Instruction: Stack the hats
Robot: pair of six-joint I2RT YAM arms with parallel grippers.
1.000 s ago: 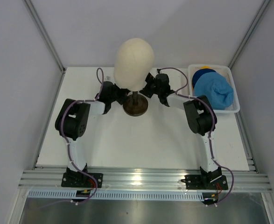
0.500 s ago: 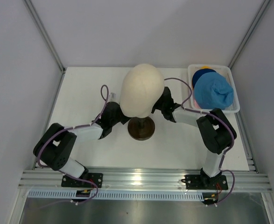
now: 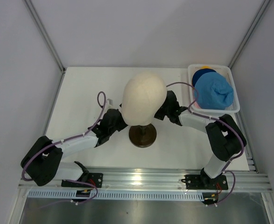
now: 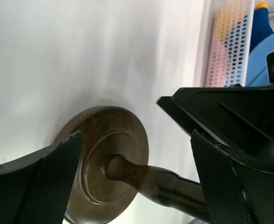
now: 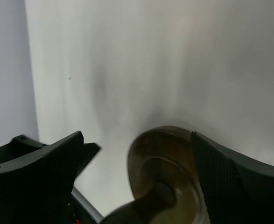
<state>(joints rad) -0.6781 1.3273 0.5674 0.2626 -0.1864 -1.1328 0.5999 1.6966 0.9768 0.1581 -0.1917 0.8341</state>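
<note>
A robotics lab cell (plain grey wall panels (image 3: 15,56), aluminium rail (image 3: 141,179)) around a white table (image 3: 85,93)

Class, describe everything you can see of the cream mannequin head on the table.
The mannequin head is a smooth, cream, egg-shaped form, matte and bare, with no hat on it. A turned, dark, wooden-looking stem joins it to a round brown base with ringed grooves, resting on the white table near the middle. The left gripper and right gripper each straddle the stem with open jaws; contact cannot be seen.
</note>
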